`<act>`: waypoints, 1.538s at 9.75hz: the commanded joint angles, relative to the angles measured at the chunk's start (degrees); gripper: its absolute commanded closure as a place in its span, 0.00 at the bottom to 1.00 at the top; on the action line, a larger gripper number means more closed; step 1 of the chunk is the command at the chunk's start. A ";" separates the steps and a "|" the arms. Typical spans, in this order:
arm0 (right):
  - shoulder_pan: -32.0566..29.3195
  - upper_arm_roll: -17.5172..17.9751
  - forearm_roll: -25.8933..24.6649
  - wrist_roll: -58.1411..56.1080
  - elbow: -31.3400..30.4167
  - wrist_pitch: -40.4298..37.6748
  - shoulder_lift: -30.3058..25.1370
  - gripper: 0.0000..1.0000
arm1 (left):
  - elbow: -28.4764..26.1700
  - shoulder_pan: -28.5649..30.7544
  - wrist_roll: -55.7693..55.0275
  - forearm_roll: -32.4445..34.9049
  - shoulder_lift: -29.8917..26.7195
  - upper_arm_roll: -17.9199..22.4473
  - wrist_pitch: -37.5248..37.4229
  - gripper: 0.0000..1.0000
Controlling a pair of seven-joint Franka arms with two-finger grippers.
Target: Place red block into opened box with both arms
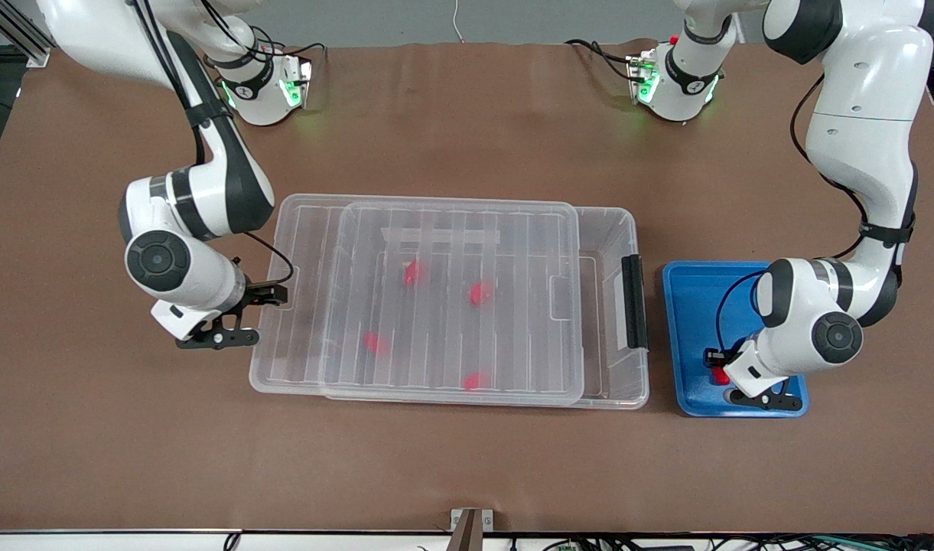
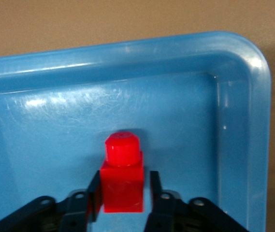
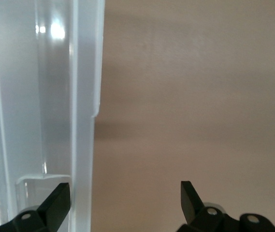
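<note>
A small red block (image 2: 123, 180) stands on the floor of the blue tray (image 2: 185, 101). My left gripper (image 2: 124, 187) is down in the tray, closing on the block's lower part, one finger on each side. In the front view the block (image 1: 720, 376) shows just under that gripper (image 1: 717, 366). The clear box (image 1: 616, 223) lies mid-table with its ribbed lid (image 1: 451, 229) slid toward the right arm's end, so a strip by the black latch (image 1: 633, 302) is uncovered. My right gripper (image 1: 256, 315) stands open at that end of the box, its jaws astride the plastic edge (image 3: 84, 121).
Several more red blocks (image 1: 480, 292) lie inside the box, seen through the lid. The blue tray (image 1: 692, 291) sits beside the latch end, toward the left arm's end of the table. Brown table surface surrounds both containers.
</note>
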 commanded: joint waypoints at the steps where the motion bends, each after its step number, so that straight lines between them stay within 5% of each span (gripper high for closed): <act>1: -3.01 0.60 -2.19 -1.59 -1.41 -1.70 -1.40 0.00 | 0.35 0.18 0.48 1.04 -0.69 -0.07 0.21 0.94; 5: -7.93 0.60 -2.10 -8.82 -0.97 -3.02 -1.49 0.00 | 0.17 -0.17 -1.62 0.86 -13.51 -4.89 -15.40 0.99; 8: -7.85 0.77 -1.22 -7.94 2.89 -6.79 -1.92 0.00 | 0.17 -0.08 -12.91 0.33 -20.12 -14.09 -25.43 0.99; 11: -8.55 0.51 2.55 -5.49 10.80 -15.66 -8.40 0.00 | 0.17 -1.92 -35.41 0.59 -19.70 -25.45 -25.90 0.99; 15: -11.90 -0.63 4.49 -5.57 9.15 -23.85 -22.38 0.00 | -2.10 -9.23 -46.19 1.64 -12.42 -25.56 -19.85 0.99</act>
